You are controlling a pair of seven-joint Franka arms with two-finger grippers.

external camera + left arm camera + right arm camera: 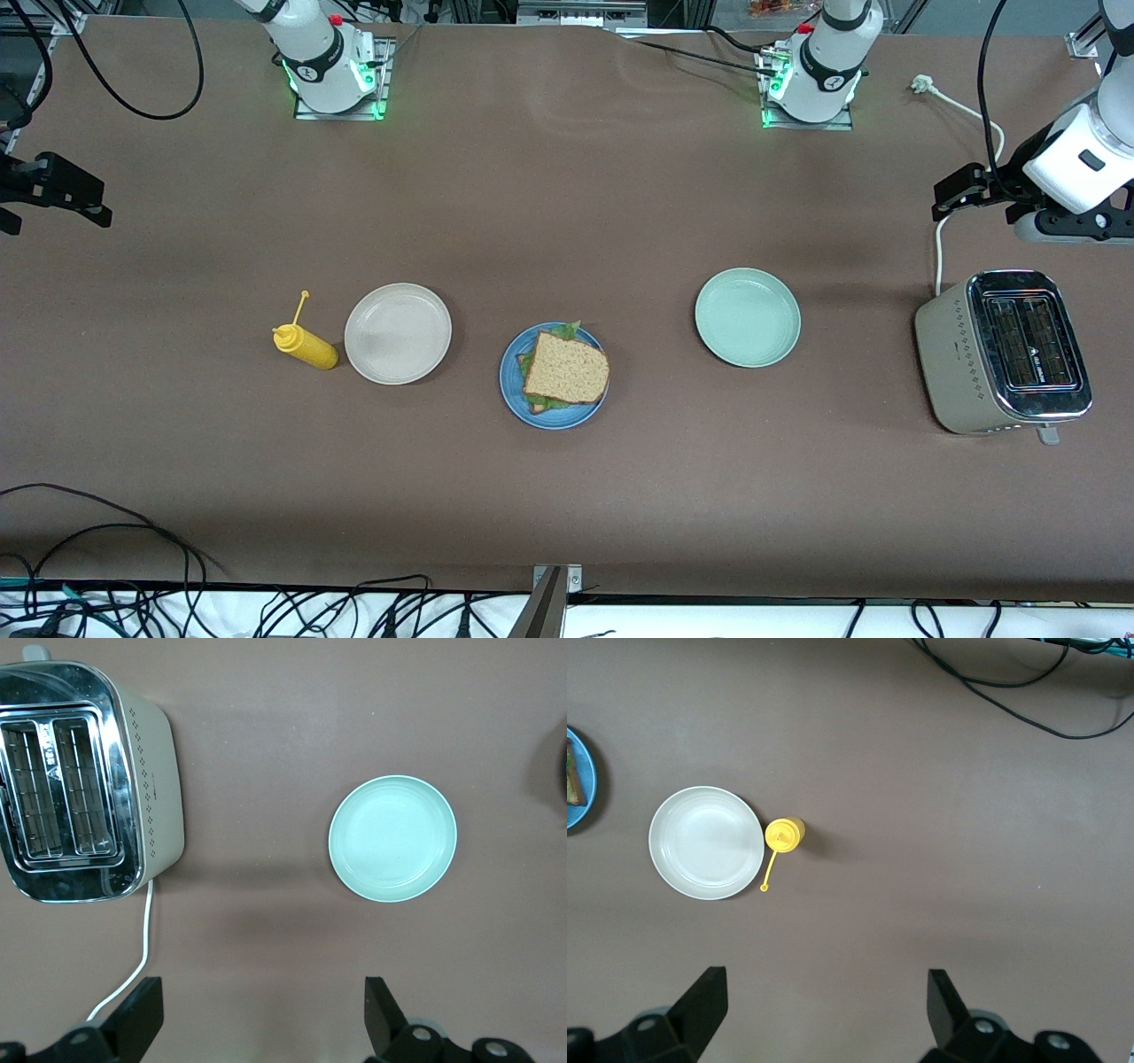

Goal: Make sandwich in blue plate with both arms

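The sandwich (565,370) lies assembled on the blue plate (514,390), centre frame. Left gripper (261,1014) and right gripper (824,1010) hang at the frame edges, jaws wide and empty. Judged complete; both arms should stay clear of the plate.

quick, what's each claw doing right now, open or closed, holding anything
Left claw: open, holding nothing, up over bare table beside the toaster.
Right claw: open, holding nothing, up over bare table at the right arm's end.

Brown speckled sandwich (565,370), blue plate (514,390)
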